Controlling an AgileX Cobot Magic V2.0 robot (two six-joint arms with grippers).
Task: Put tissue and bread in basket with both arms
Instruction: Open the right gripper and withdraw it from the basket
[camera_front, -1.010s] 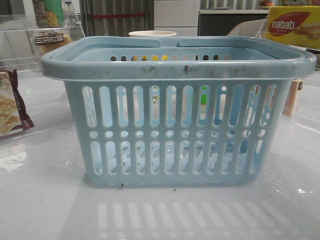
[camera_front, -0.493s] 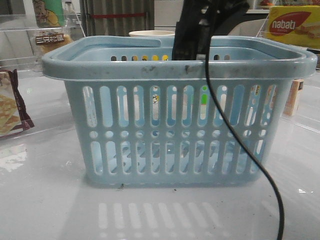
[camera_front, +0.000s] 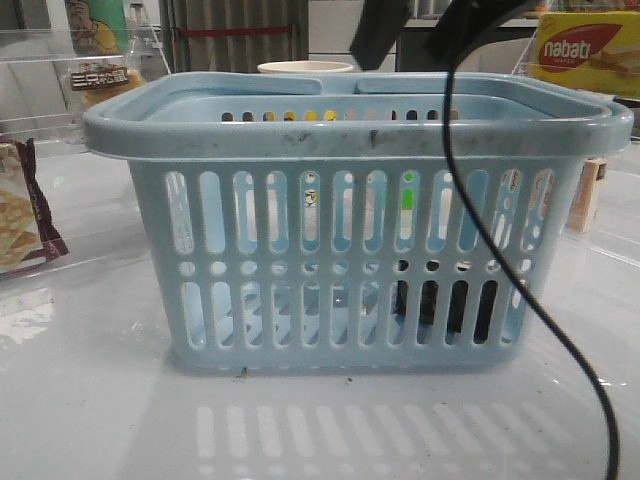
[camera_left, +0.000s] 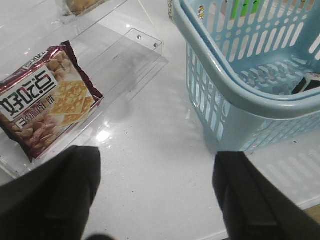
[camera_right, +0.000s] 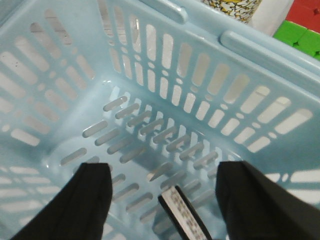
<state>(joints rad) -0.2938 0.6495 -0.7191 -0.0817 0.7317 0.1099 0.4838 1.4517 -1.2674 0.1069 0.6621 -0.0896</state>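
Observation:
The light-blue basket (camera_front: 350, 135) stands in the middle of the table. The black tissue pack (camera_front: 440, 305) lies on the basket floor at the right, seen through the slots. In the right wrist view it (camera_right: 186, 216) shows edge-on, below and between my fingers. My right gripper (camera_front: 415, 35) is open and empty above the basket rim, and also shows in its own view (camera_right: 162, 200). The bread (camera_front: 100, 85) sits on a clear shelf at the far left. My left gripper (camera_left: 157, 195) is open and empty over bare table, left of the basket (camera_left: 240, 95).
A maroon-edged cracker packet (camera_front: 20, 215) lies on a clear tray at the left (camera_left: 45, 105). A yellow nabati box (camera_front: 585, 50) stands at the back right. A black cable (camera_front: 500, 250) hangs in front of the basket. A cream cup (camera_front: 305, 68) stands behind it.
My right arm came down into the basket with the black tissue pack, let it go and rose above the rim. The pack now lies on the basket floor.

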